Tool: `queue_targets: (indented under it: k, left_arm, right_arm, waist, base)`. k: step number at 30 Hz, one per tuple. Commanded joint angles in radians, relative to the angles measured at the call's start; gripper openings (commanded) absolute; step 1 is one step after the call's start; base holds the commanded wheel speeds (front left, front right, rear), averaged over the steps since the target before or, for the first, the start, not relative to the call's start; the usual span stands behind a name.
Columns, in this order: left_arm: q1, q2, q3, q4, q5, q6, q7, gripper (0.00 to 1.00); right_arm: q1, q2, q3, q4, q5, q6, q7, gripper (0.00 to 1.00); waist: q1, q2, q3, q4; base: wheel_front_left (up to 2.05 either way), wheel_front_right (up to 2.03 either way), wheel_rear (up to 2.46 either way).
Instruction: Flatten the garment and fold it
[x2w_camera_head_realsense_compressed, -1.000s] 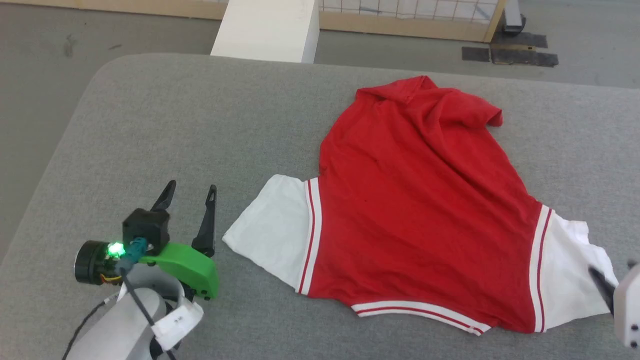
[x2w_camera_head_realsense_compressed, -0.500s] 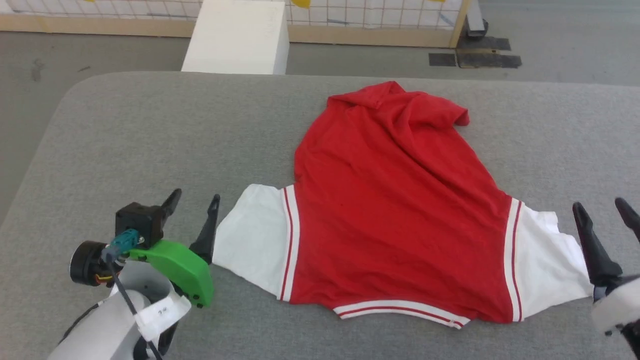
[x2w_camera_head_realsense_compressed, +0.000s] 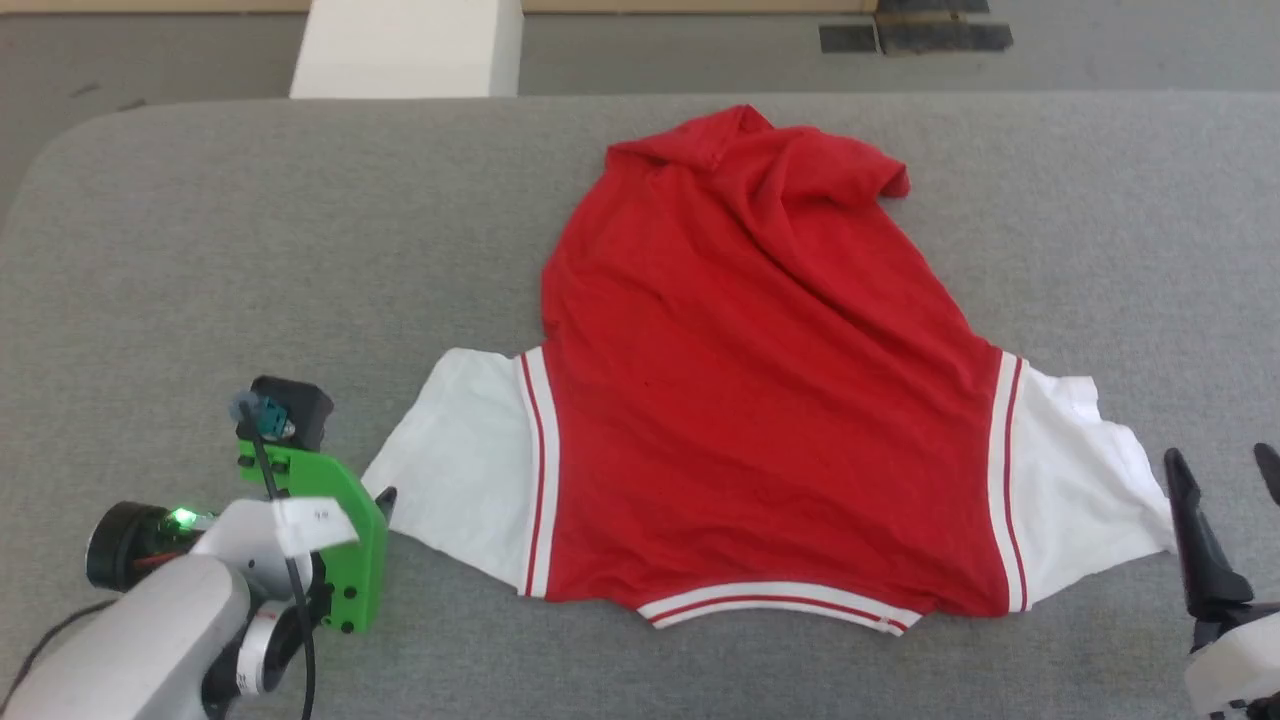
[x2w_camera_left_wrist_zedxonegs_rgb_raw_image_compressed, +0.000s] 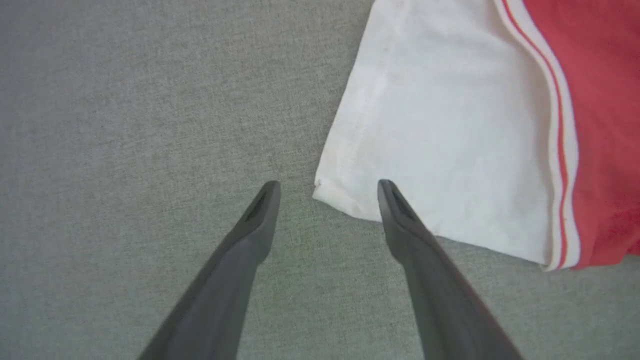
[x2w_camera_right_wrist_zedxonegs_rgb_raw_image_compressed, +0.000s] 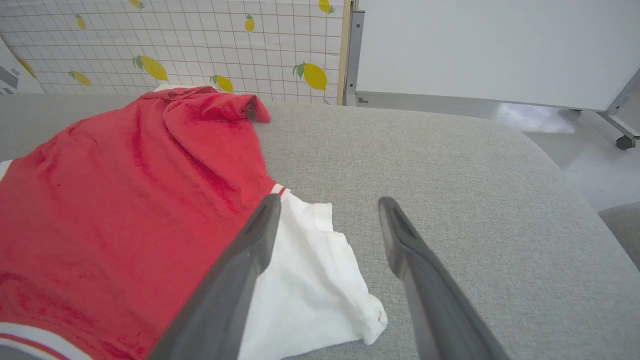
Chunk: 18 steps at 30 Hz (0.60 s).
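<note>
Two long dark fingers of the left gripper (x2w_camera_left_wrist_zedxonegs_rgb_raw_image_compressed: 328, 184) stand spread wide with nothing between them but cloth edge and tabletop. In the left wrist view they straddle the near corner of a white flap (x2w_camera_left_wrist_zedxonegs_rgb_raw_image_compressed: 440, 130); the right finger overlaps the flap's edge, and contact cannot be told. The right gripper (x2w_camera_right_wrist_zedxonegs_rgb_raw_image_compressed: 328, 199) is equally wide open and holds nothing. In the right wrist view its left finger crosses over the other white flap (x2w_camera_right_wrist_zedxonegs_rgb_raw_image_compressed: 310, 280) and its right finger is over bare surface. In the head view it sits just beside that flap's outer edge.

Both flaps belong to the red jersey with white-and-red striped trim (x2w_camera_head_realsense_compressed: 760, 400). It lies spread on the grey fabric-covered table (x2w_camera_head_realsense_compressed: 250, 250), from centre toward the robot's right, with a striped band along the near edge and a rumpled, narrower far end. One white flap sticks out on each near side.

Beyond the table's far edge is a white rectangular block (x2w_camera_head_realsense_compressed: 405, 50), with dark floor patches (x2w_camera_head_realsense_compressed: 915, 38) farther right. The right wrist view shows a lemon-print grid panel (x2w_camera_right_wrist_zedxonegs_rgb_raw_image_compressed: 200, 40) and a plain white board (x2w_camera_right_wrist_zedxonegs_rgb_raw_image_compressed: 500, 45).
</note>
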Motion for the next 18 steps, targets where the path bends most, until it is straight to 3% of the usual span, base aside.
queue_targets:
  k: [1,10,18]
  left_arm:
    - [-0.023,0.012,-0.001,-0.015,-0.018,0.007,0.034,1.0]
    - [-0.065,0.065,-0.015,-0.05,-0.07,0.045,0.245,1.0]
    - [-0.07,0.06,-0.018,-0.018,-0.065,0.081,0.265,1.0]
  right_arm:
    - [0.002,-0.001,-0.009,-0.005,-0.011,-0.002,0.001,1.0]
    - [-0.024,0.008,-0.033,-0.003,-0.022,-0.002,-0.01,1.0]
    - [-0.039,0.019,-0.026,-0.001,-0.032,-0.002,-0.012,1.0]
  waist:
    - [-0.0001,0.0,0.028,-0.021]
    - [-0.0001,0.0,0.093,-0.045]
    - [-0.0001,0.0,0.133,-0.053]
  base:
    - [0.0,0.0,0.0]
    - [0.0,0.0,0.0]
    - [0.0,0.0,0.0]
